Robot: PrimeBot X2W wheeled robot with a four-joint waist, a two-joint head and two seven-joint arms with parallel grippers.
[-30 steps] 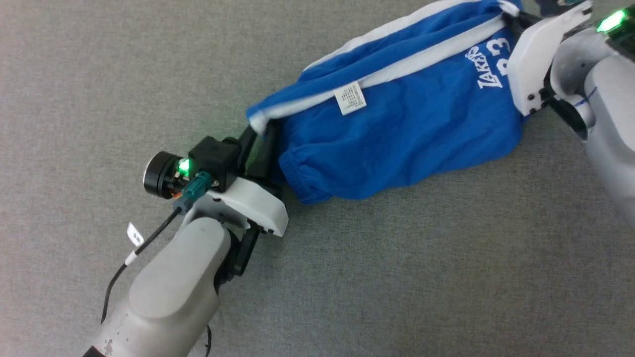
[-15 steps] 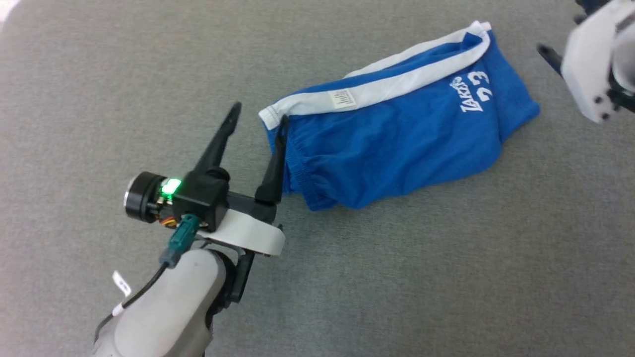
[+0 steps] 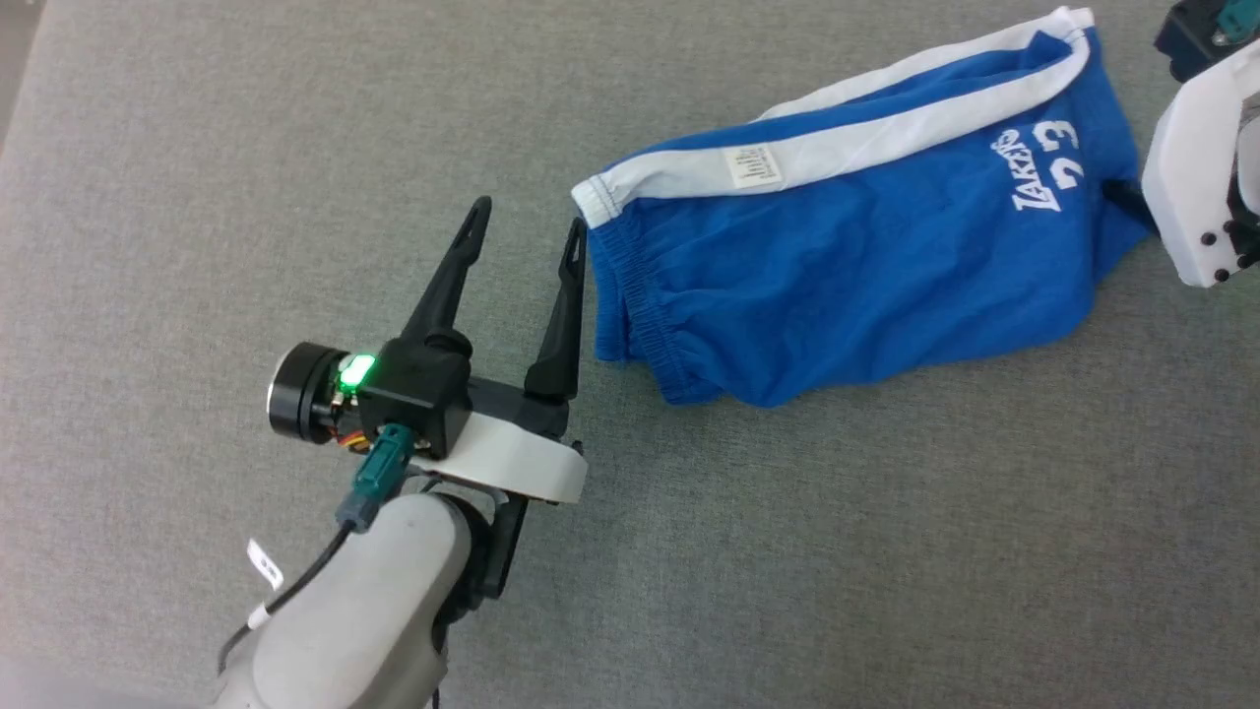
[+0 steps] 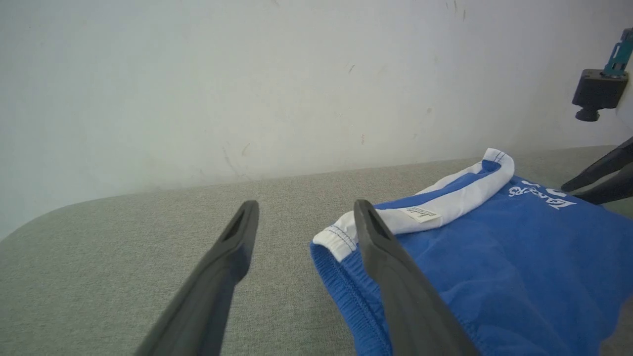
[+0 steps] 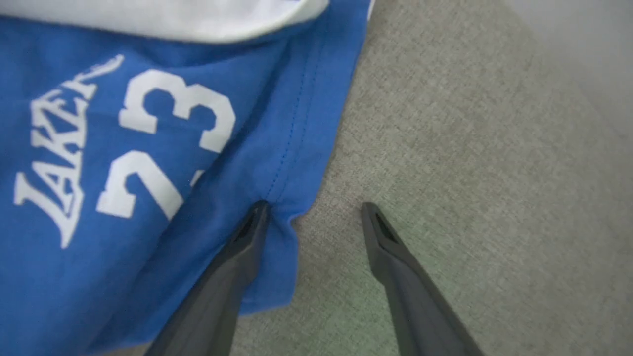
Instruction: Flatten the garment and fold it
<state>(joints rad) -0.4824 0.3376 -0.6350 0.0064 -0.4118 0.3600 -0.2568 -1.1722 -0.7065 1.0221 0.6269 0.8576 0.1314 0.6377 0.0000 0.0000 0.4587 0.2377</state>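
Observation:
The garment (image 3: 847,266), blue shorts with a white waistband (image 3: 837,148), a small label (image 3: 753,167) and a white "Lakers 23" print (image 3: 1048,177), lies loosely spread on the grey surface (image 3: 787,551). My left gripper (image 3: 528,222) stands open just left of the waistband end, one finger (image 4: 390,262) alongside the cloth edge, with nothing between the fingers. My right gripper (image 5: 314,210) is open at the garment's (image 5: 148,148) other end. One of its fingers (image 5: 232,267) rests on the hem corner, the other over bare surface. Its white housing (image 3: 1196,187) sits at the head view's right edge.
Grey fabric-covered surface all around the garment, with wide free room in front and to the left. A pale wall (image 4: 247,84) rises behind the surface's far edge. The right arm's fingers (image 4: 598,175) show at the left wrist view's right side.
Both grippers opened and let go of the garment's ends. The garment dropped and now lies slack on the surface. The left gripper drew back slightly; the head camera also shifted.

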